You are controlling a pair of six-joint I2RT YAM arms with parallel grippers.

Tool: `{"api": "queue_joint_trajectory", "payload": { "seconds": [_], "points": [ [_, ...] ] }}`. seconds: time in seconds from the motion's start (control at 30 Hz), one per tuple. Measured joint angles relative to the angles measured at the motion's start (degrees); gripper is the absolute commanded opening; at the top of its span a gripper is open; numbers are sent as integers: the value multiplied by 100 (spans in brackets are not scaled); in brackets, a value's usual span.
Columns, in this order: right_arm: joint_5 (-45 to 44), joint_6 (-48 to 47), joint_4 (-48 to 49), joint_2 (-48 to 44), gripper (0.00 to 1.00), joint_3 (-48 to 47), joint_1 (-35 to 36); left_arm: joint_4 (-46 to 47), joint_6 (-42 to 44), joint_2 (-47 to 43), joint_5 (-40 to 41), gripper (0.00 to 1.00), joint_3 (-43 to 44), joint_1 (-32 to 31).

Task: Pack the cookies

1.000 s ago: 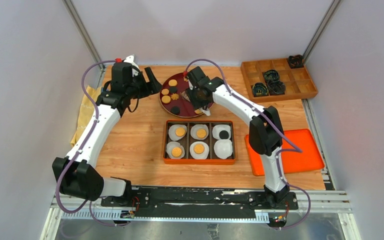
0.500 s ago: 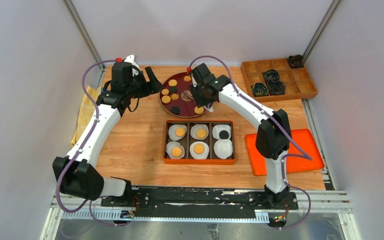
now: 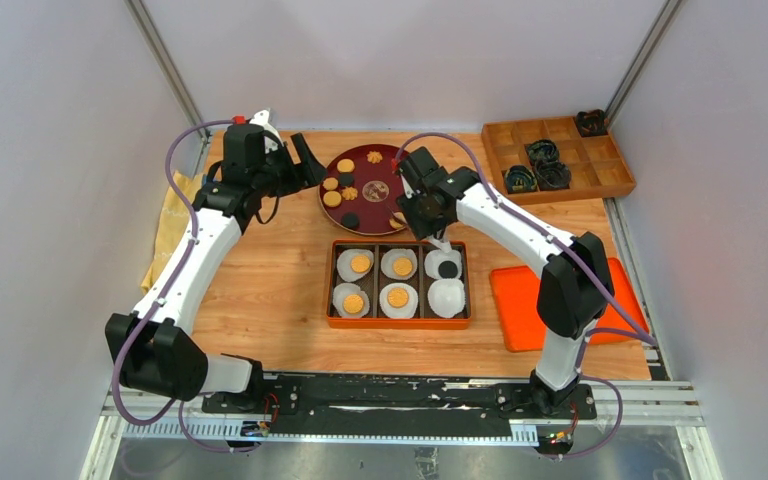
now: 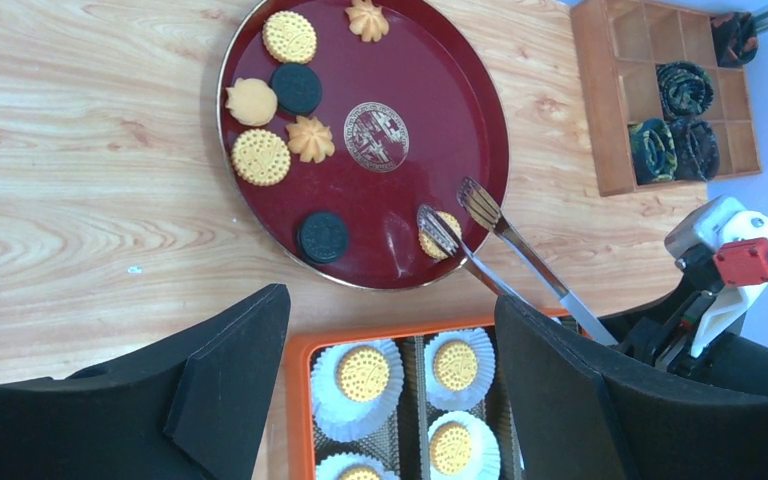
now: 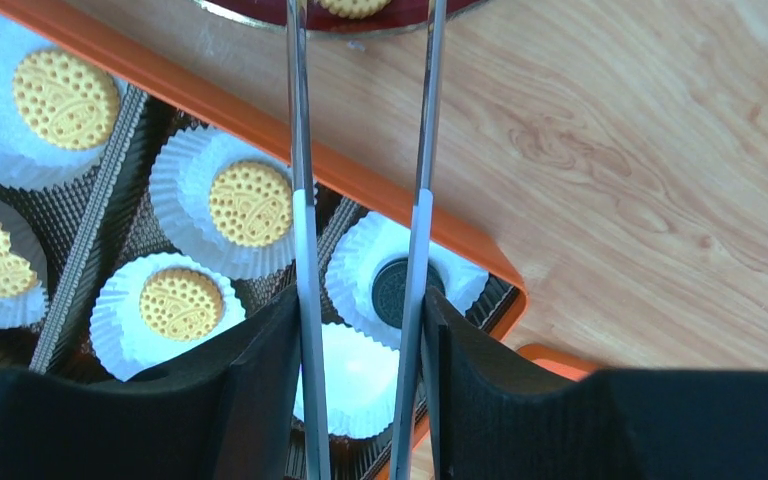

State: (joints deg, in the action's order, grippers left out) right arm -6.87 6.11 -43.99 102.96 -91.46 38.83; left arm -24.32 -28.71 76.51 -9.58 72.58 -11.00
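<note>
1. Top external view: the right gripper [image 3: 428,226] hangs over the gap between a round dark-red lacquer tray [image 3: 372,207] and an orange rectangular six-compartment box [image 3: 398,323]. Both sit on the wooden desk [image 3: 270,280].
2. That gripper is partly open, holding a pair of thin silver metal tongs [image 5: 298,150], one arm pressed against each finger. The tongs run forward from the fingertips to the near rim of the tray.
3. One golden round cookie [image 4: 442,236] lies on the tray at the far end of the tongs, just ahead of the right gripper. One tong tip overlaps it and the other stands just beside it. Whether they pinch it cannot be told.
4. In the right wrist view this cookie is cut by the top edge, between the two tong arms.
5. Directly beneath the right gripper lie white crinkled paper cups [image 5: 355,375] in the box. A dark brown cookie [image 5: 397,288] sits in the cup under the fingertips. Golden dotted cookies [image 5: 250,203] fill the cups to the left in that view. Five of the six cups carry a cookie.
6. The left gripper [image 4: 390,300] is released, its black fingers spread wide, and touches nothing.
7. Ahead of the left gripper, on the tray's far-left part, rest more cookies: golden rounds [image 4: 261,157], dark rounds [image 4: 297,88] and flower shapes [image 4: 310,138]. All are well apart from its fingers.
</note>
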Motion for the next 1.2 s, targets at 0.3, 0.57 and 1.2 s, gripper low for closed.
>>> {"api": "queue_joint_trajectory", "payload": {
  "seconds": [0.3, 0.57, 1.2],
  "points": [
    [413, 122, -164, -2, 49, 59, 0, -2, -2, -2, -9, 81, -35, 0],
    [413, 173, -463, -2, 22, 48, 0, 2, -11, -70, -24, 81, -164, 0],
    [28, 313, -697, -428, 1, -437, 0, 59, -85, -70, -181, 81, -210, 0]
  ]
}}
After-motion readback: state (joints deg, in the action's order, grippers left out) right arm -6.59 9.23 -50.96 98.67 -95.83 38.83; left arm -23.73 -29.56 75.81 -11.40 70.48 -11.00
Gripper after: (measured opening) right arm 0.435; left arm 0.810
